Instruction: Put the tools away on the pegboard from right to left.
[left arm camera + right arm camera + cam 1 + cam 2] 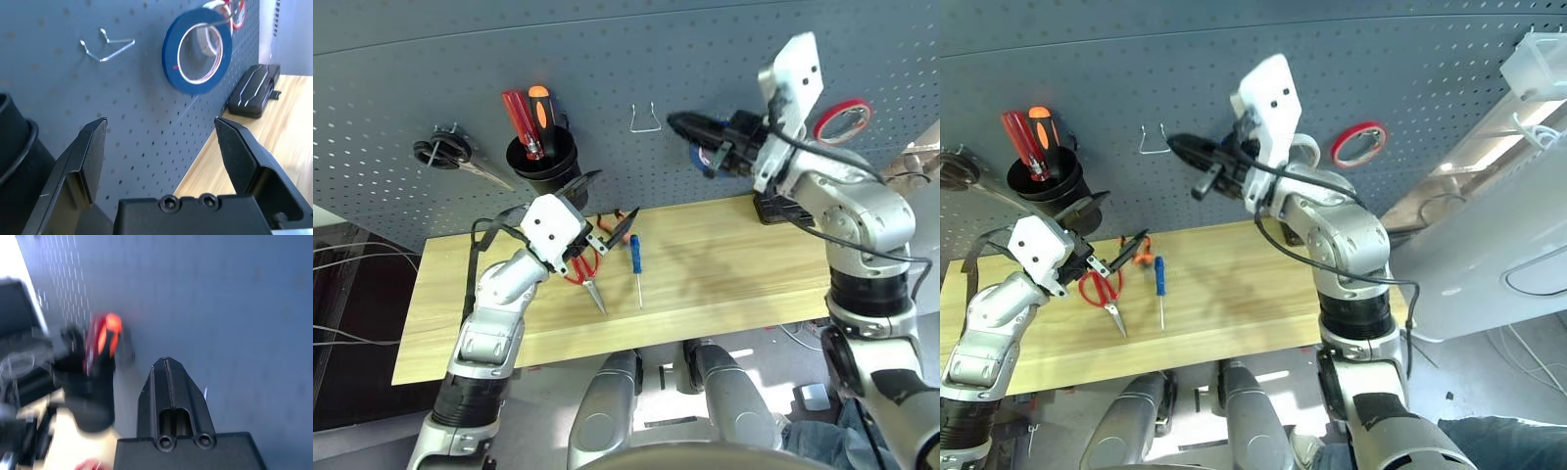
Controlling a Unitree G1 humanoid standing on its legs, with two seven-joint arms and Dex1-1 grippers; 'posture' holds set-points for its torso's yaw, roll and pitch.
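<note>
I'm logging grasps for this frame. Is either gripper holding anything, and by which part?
Nothing is held. The left gripper is open and empty; the right gripper is shut with nothing between its fingers.

I've got the right gripper (1183, 147) up at the pegboard (1410, 78), fingers pinched together beside a wire hook (1152, 140). Left gripper (1116, 233) spread wide over the scissors (1102, 292); screwdriver (1159, 284) just beside them on the table (1234, 294). Red tape (1359, 143) hangs on the board.

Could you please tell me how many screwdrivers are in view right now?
3: a red-handled one and an orange-black one in the black cup on the pegboard, a blue-handled one on the table.
</note>
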